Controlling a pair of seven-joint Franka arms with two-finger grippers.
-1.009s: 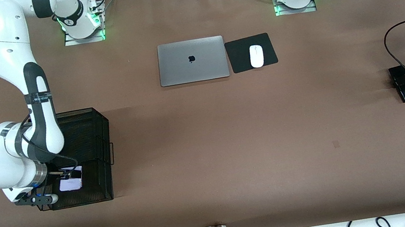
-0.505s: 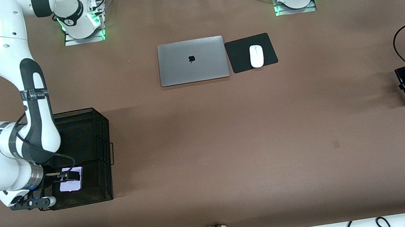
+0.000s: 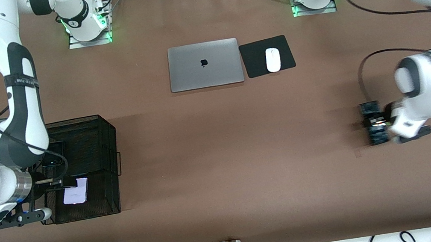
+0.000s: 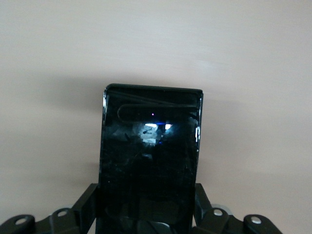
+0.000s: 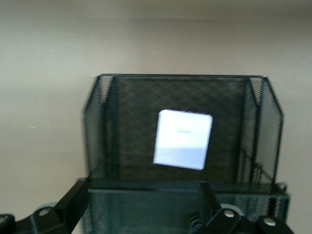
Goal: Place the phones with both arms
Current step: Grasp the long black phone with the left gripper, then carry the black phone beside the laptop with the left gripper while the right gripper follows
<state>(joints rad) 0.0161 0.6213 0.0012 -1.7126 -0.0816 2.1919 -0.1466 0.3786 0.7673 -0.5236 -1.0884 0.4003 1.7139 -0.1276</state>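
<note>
1. Work surface. The brown table carries everything. My right arm's base stands at one end and my left arm's base at the other.

2. Receptacle. A black wire-mesh basket sits at the right arm's end of the table, nearer to the front camera than the closed silver laptop. Beside the laptop, toward the left arm's end, a black square mouse pad holds a white computer mouse. None of these three is part of the job.

3. Phones already in the basket.
- The small squarish white-lavender phone lies flat on the basket floor.
- A small dark squarish phone appears to lie in the same basket, farther from the front camera and partly hidden by my right arm.

4. Phone in transit. The longer slim black phone is pinched by its long sides between the fingers of my left gripper, over bare table at the left arm's end, well apart from the basket.

5. Right gripper. It hangs over the basket's edge. Its fingers are spread wide with nothing between them.

6. Progress, as judged. Two of the three phones look placed. What remains is to carry the slim black phone across to the basket, set it in, and open the left fingers.
</note>
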